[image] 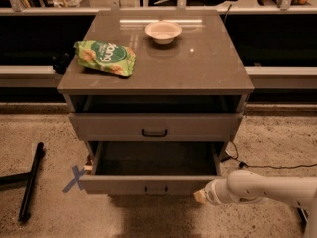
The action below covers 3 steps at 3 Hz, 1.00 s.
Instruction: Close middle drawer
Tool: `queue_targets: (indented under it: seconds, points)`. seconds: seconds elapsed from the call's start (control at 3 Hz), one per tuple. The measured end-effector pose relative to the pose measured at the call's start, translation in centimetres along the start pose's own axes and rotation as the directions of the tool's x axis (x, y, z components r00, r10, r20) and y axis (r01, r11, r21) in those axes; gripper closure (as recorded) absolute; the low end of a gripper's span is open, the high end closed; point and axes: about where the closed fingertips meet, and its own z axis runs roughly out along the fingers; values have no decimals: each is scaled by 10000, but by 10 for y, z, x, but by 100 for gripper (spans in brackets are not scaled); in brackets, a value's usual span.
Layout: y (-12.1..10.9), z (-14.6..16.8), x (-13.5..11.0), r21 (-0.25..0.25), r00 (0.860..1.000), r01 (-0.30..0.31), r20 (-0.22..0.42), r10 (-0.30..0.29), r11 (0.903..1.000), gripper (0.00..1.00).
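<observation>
The hand [200, 196] sits low at the front right corner of the desk [208, 68], its pale tip just beside or touching the right end of the middle drawer [119, 184]; whether it is clenched or released I cannot tell. That drawer stands pulled far out toward the front, its dark inside bare, with the small loop handle [156, 188] at mid-front, well left of the hand. The main risk I see is the off-centre contact. A push at the right end could skew the box on its runners and jam it half shut, or the tip could slide off the corner and miss the front altogether. The top drawer [109, 125] above also juts out slightly, so a rising arm might catch it. A hard shove could jolt the chip bag [105, 57] near the left edge or the bowl [163, 31] near the far edge.
</observation>
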Motion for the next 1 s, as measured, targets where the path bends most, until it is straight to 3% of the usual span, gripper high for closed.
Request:
queue_targets:
  seconds: [0.33, 1.0]
  points:
    - [0, 0, 0, 0, 10000, -1, 0, 1, 10000, 100]
    - [-28, 19, -67, 349, 9926, -29, 1215, -14, 9994, 100]
